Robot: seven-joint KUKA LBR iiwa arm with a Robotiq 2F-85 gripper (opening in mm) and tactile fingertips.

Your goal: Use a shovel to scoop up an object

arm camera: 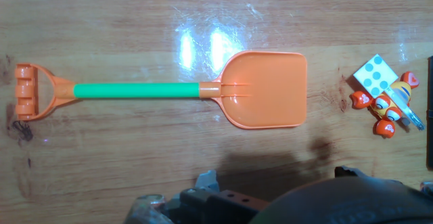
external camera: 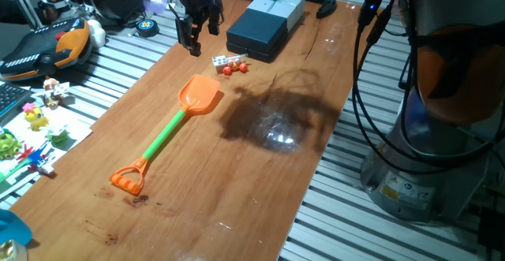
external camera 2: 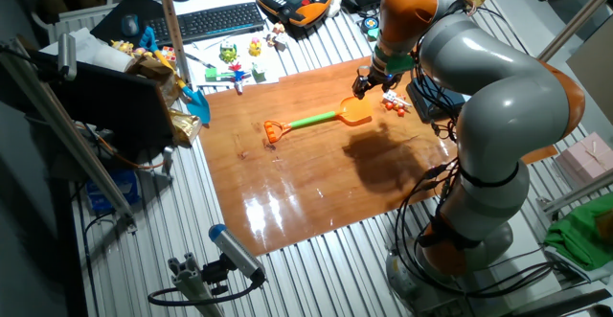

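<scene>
Toy shovel (external camera: 170,127) lying flat on the wooden table (external camera: 252,182), nobody's holding it.
Gripper (external camera: 196,34) hovers above the blade, jaws spread and empty; white dotted cube (arm camera: 374,74) sits just past the blade tip beside small red-orange pieces (arm camera: 382,109).

light: bright, from overhead | glare: white patches on the glossy wooden table (external camera: 237,174), strongest in the other fixed view near its front edge, twin spots above the shovel (arm camera: 162,88) in hand view | shadows: broad soft arm shadow mid-table | focus: fixed views sharp; hand view bottom edge blurred dark
</scene>
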